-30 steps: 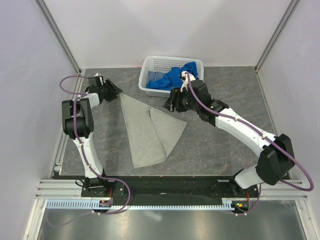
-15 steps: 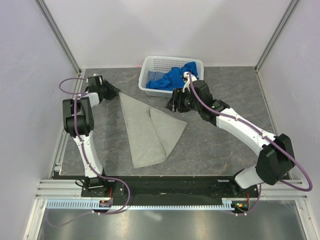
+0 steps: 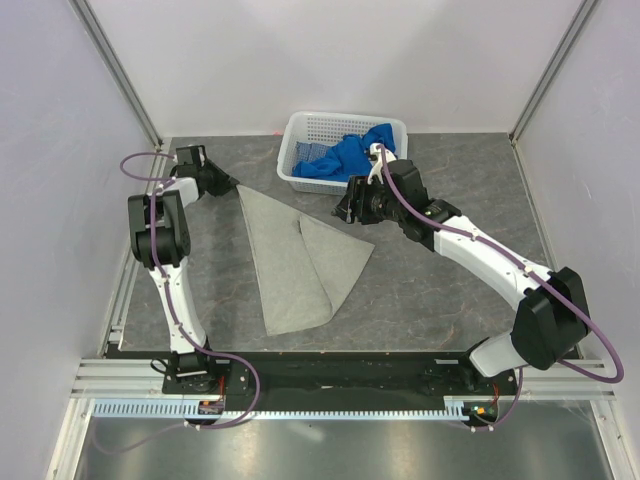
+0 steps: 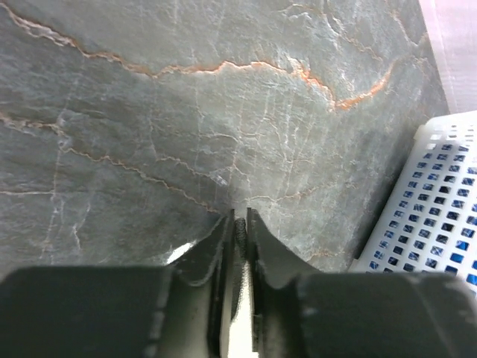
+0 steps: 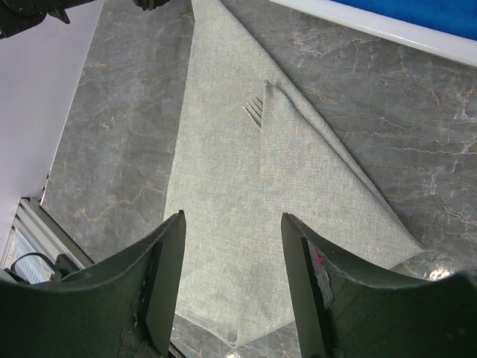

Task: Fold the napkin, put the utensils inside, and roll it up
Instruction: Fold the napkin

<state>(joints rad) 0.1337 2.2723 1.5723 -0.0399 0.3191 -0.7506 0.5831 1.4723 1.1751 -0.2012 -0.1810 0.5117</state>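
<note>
Grey stone-look tabletop (image 3: 450,180) with orange veins, pale walls on three sides. White lattice basket (image 3: 300,135) sits far centre with blue cloths (image 3: 345,155) piled inside.

Napkin (image 3: 290,260) lies flat on the tabletop, left of centre and near of the basket, clear of it. It's folded to a long triangle: the far tip points at the left arm, and the rounded end is nearest the bases. A smaller flap lies on top along the right side. The right wrist view shows the napkin (image 5: 246,186) with a few short dark parallel lines at the flap's far tip; can't tell what they are.

Left gripper (image 3: 230,182) is low at far left, just beside the napkin's far tip. In its wrist view the gripper (image 4: 238,216) is clenched almost fully, with only a thin slit between the fingers. A pale sliver shows low in that slit; can't tell if any cloth is pinched. Ahead of it is bare tabletop (image 4: 149,112), with the basket (image 4: 432,194) at right.

Right gripper (image 3: 342,210) hangs over the flap's far right edge, just near of the basket. Wrist view: gripper (image 5: 232,218) released, fingers (image 5: 168,283) wide apart, nothing between them, napkin below. Basket rim (image 5: 373,26) and blue cloths (image 5: 432,7) sit at the top right of that view.
</note>
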